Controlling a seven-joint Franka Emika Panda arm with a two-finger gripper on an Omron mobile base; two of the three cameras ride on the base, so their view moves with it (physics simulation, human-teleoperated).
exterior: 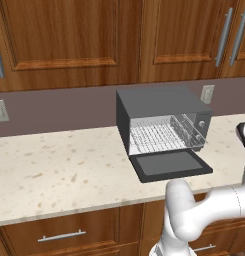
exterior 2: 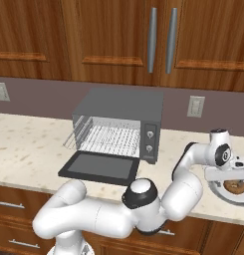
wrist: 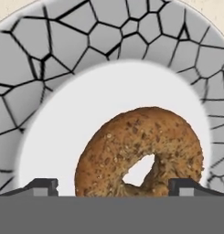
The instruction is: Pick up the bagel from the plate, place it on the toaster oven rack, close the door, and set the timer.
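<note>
A: Toaster oven (exterior: 161,122) on counter, door (exterior: 171,165) down, rack (exterior: 154,137) bare.

B: Gripper (exterior 2: 232,175) over plate (exterior 2: 215,185), far right.

A: Fingertips (wrist: 40,186) spread wide, right one over bagel (wrist: 140,153). Could clip crust, skid it.

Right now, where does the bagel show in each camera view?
Left base view: not in it.
Right base view: the bagel lies far right, on the plate under the gripper.
Hand view: the bagel sits low centre, on the plate.
Shared landmark: the plate.
</note>
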